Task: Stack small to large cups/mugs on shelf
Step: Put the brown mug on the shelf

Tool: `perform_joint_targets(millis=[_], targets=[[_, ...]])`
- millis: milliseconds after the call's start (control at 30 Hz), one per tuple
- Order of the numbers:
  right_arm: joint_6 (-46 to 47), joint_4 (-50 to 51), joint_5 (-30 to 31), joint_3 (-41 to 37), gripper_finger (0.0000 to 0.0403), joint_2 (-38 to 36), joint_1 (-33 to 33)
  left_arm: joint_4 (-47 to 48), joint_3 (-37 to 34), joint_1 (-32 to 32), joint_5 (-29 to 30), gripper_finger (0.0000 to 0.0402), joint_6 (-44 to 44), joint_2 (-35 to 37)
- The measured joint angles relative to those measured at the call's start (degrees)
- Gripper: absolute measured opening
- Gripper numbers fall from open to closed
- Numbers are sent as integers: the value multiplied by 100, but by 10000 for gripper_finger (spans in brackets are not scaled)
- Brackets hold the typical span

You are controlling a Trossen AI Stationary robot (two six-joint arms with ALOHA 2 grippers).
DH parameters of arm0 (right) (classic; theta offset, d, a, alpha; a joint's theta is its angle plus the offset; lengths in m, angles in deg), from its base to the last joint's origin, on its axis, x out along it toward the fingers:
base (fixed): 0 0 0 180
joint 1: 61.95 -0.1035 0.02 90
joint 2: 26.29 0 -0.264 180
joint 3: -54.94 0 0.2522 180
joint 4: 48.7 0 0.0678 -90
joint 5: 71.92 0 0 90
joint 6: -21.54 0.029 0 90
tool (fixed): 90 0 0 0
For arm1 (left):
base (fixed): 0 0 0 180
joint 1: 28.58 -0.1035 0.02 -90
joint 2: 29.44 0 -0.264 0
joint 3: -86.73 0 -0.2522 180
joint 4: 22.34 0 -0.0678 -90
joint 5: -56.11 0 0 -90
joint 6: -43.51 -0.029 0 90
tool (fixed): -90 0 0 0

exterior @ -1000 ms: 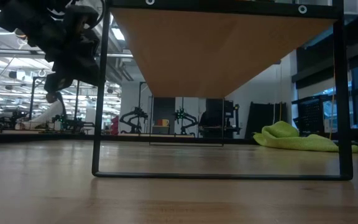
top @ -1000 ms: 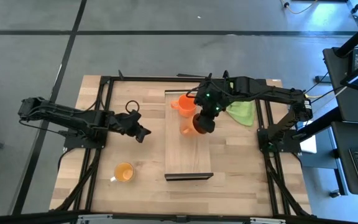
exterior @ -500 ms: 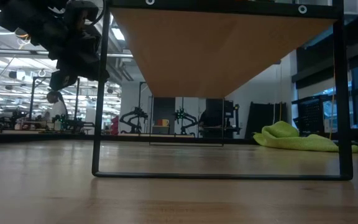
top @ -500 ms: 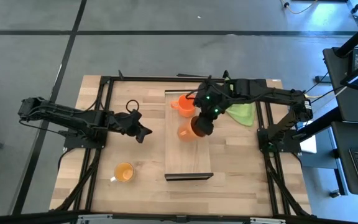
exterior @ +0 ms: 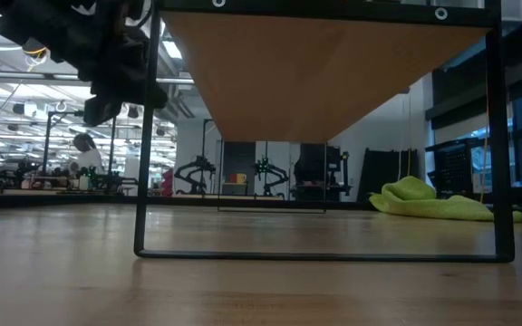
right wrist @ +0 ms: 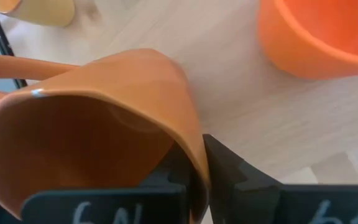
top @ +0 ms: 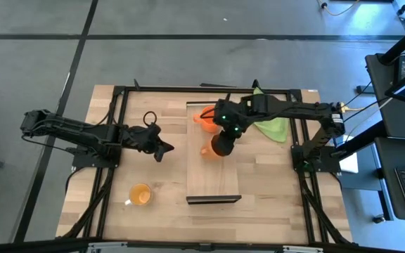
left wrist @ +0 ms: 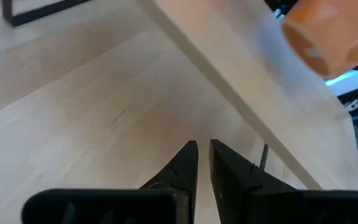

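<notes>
The shelf (top: 213, 176) is a long light-wood board on a dark frame, and its underside shows in the low view (exterior: 324, 81). A bright orange mug (top: 206, 118) stands on its far end. My right gripper (top: 220, 144) is over the middle of the shelf, shut on the brown-orange mug (top: 207, 150). The yellow-orange mug (top: 140, 195) stands on the table, near left of the shelf. My left gripper (top: 164, 148) hovers left of the shelf, shut and empty; it also shows in the left wrist view (left wrist: 202, 152). My right gripper holds the brown-orange mug by its rim wall (right wrist: 194, 158), with one finger inside the mug and one finger (right wrist: 229, 168) outside. The mug is tilted, its opening toward the wrist and its handle (right wrist: 17, 65) out to the side. Whether its base touches the shelf I cannot tell.
A green cloth (top: 273, 126) lies on the table right of the shelf's far end and shows in the low view (exterior: 433, 201). The shelf's near half is bare board. Dark frame rails (top: 114, 169) run along the table's left and right sides.
My right gripper has carried the brown-orange mug a little toward the table's left and near edges, over the shelf, still holding its rim. My left gripper has edged slightly toward the shelf.
</notes>
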Motion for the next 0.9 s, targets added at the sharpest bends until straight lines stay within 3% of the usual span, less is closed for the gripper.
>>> perform_joint_targets(millis=[233, 433, 900], targets=[[327, 13, -50, 60, 24, 70, 26, -34, 0, 0, -29, 35, -193, 0], [637, 260, 264, 411, 28, 59, 50, -33, 0, 0, -163, 35, -546, 0], [1081, 555, 429, 262, 28, 69, 52, -149, 0, -53, -453, 35, -922, 0]])
